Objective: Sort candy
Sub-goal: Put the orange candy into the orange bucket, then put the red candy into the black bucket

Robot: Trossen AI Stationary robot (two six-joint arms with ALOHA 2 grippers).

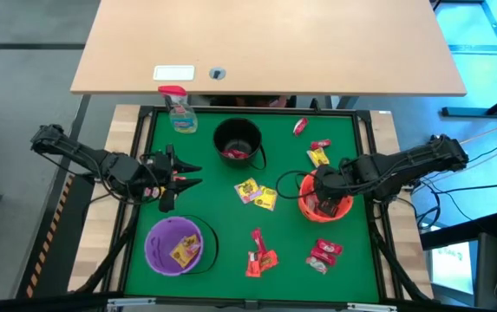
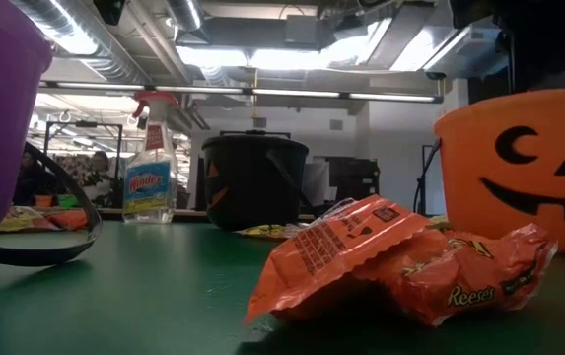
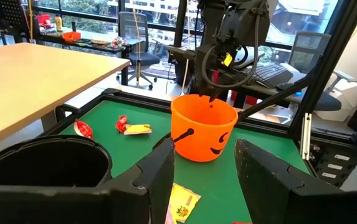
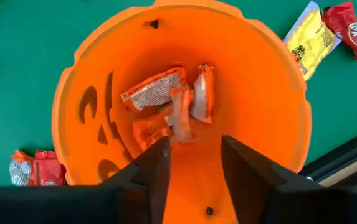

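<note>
My right gripper (image 4: 194, 146) hangs open over the orange pumpkin bucket (image 4: 278, 74) at the table's right, fingers pointing down into it. Orange candy packets (image 4: 156, 90) lie on the bucket's bottom, and one blurred packet (image 4: 181, 118) shows just below the fingertips, clear of them. My left gripper (image 3: 203, 155) stands open and level at the table's left (image 1: 192, 173), holding nothing and pointing toward the orange bucket (image 3: 203, 127). Loose candy lies on the green mat: yellow packets (image 1: 257, 192) in the middle, orange-red ones (image 1: 261, 256) near the front, and red ones (image 1: 324, 254) at the front right.
A black bucket (image 1: 238, 143) with candy stands at the far middle. A purple bucket (image 1: 174, 247) holding a yellow packet stands at the front left. A spray bottle (image 1: 180, 113) stands at the far left corner. More candy (image 1: 319, 154) lies beyond the orange bucket.
</note>
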